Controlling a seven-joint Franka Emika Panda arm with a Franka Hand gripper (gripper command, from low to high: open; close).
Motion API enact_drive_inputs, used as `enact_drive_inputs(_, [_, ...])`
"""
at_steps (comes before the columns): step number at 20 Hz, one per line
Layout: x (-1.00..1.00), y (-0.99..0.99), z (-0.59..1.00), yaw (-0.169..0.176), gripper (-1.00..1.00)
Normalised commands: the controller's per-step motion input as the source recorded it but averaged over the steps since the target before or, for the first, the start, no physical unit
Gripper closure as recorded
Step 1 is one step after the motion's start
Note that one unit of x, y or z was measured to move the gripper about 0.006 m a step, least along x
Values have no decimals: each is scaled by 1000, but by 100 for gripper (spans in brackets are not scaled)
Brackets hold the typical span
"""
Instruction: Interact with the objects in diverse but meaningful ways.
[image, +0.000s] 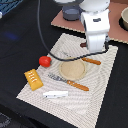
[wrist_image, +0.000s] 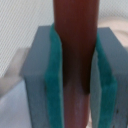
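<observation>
Gripper (wrist_image: 75, 85) clenched on the reddish-brown sausage stick (wrist_image: 75, 45), held roughly level between its pads (wrist_image: 54, 80).

So the arm (image: 95, 22) is a chunky white plastic shell with a black cable (image: 42, 35) looping off it. Up close, the gripper (wrist_image: 76, 75) has boxy grey-blue fingers (wrist_image: 37, 75) lined with teal-green pads (wrist_image: 54, 75).
</observation>
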Motion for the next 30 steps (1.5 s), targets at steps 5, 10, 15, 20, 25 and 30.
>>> enact_drive_inputs(5, [-711, 284, -738, 154, 100])
enact_drive_inputs(10, [-605, 243, -603, 134, 100])
enact_drive_inputs(15, [-219, 217, -169, 104, -100])
enact_drive_inputs(20, [52, 31, 770, 55, -100])
enact_drive_inputs(25, [-50, 45, 999, 5, -100])
enact_drive_inputs(30, [45, 53, 990, 0, -100])
